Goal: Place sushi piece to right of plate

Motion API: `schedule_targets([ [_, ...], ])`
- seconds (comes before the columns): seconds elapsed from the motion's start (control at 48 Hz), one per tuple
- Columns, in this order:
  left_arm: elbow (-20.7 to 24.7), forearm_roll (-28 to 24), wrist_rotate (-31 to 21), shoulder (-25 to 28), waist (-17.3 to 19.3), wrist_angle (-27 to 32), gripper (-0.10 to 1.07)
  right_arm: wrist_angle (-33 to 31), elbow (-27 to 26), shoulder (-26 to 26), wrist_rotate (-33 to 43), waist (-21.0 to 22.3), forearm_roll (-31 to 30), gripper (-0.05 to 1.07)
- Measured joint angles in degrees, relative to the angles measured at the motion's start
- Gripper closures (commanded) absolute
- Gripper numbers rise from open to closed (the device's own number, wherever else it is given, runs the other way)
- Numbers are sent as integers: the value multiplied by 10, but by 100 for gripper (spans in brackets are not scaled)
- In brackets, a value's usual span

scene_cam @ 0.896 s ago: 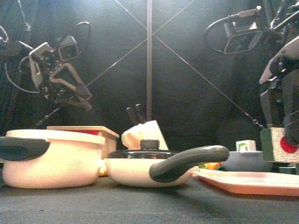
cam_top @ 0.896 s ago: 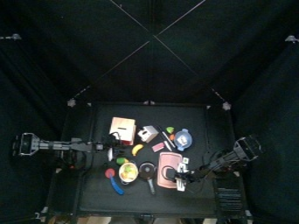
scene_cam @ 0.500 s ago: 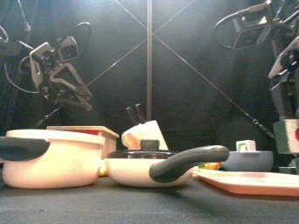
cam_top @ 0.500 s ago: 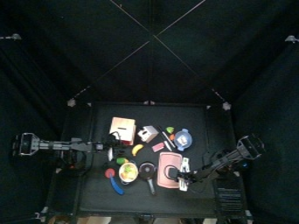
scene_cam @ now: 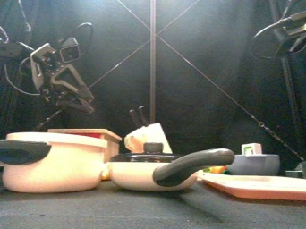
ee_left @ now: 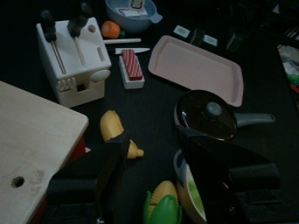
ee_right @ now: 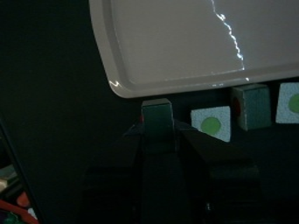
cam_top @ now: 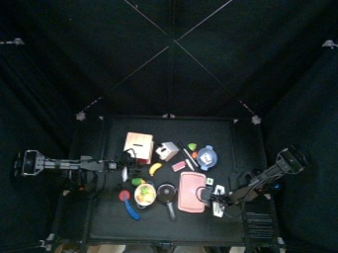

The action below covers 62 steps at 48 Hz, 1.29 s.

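The pink plate point(cam_top: 193, 188) lies at the table's front middle; it also shows in the right wrist view point(ee_right: 176, 44) and the left wrist view point(ee_left: 198, 68). Small sushi pieces point(ee_right: 212, 122) with green tops lie on the black table just beside the plate's rim, right of the plate in the top view point(cam_top: 219, 189). My right gripper point(ee_right: 156, 108) is closed on a sushi piece, its tip close to the plate's rim and next to the sushi pieces; in the top view point(cam_top: 222, 200) it is right of the plate. My left gripper point(ee_left: 170, 175) is open and rests at the table's left point(cam_top: 113, 170).
A white knife block point(ee_left: 70, 52), a red-striped piece point(ee_left: 132, 68), a banana point(ee_left: 117, 131), a black pan point(ee_left: 216, 114) and a blue bowl point(ee_left: 131, 9) crowd the table's middle. A cream pot point(scene_cam: 48, 161) and a pan point(scene_cam: 156, 168) stand at the front.
My right arm has drawn back to the right, off the plate, and has left the front view almost wholly. The left arm has not moved.
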State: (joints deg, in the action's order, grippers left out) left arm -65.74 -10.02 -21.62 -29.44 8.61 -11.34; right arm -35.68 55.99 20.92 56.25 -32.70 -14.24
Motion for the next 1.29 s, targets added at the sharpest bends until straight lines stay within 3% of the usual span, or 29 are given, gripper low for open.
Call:
schedule_targets([
  [0.312, 0, 0, -1, 0, 0, 0, 13, 22, 11, 0, 4, 0, 0, 42],
  [0.708, -3, 0, 0, 0, 0, 0, 13, 46, 17, 0, 4, 3, 5, 17],
  [1.292, -3, 0, 0, 0, 0, -1, 13, 45, 21, 0, 4, 7, 4, 16],
])
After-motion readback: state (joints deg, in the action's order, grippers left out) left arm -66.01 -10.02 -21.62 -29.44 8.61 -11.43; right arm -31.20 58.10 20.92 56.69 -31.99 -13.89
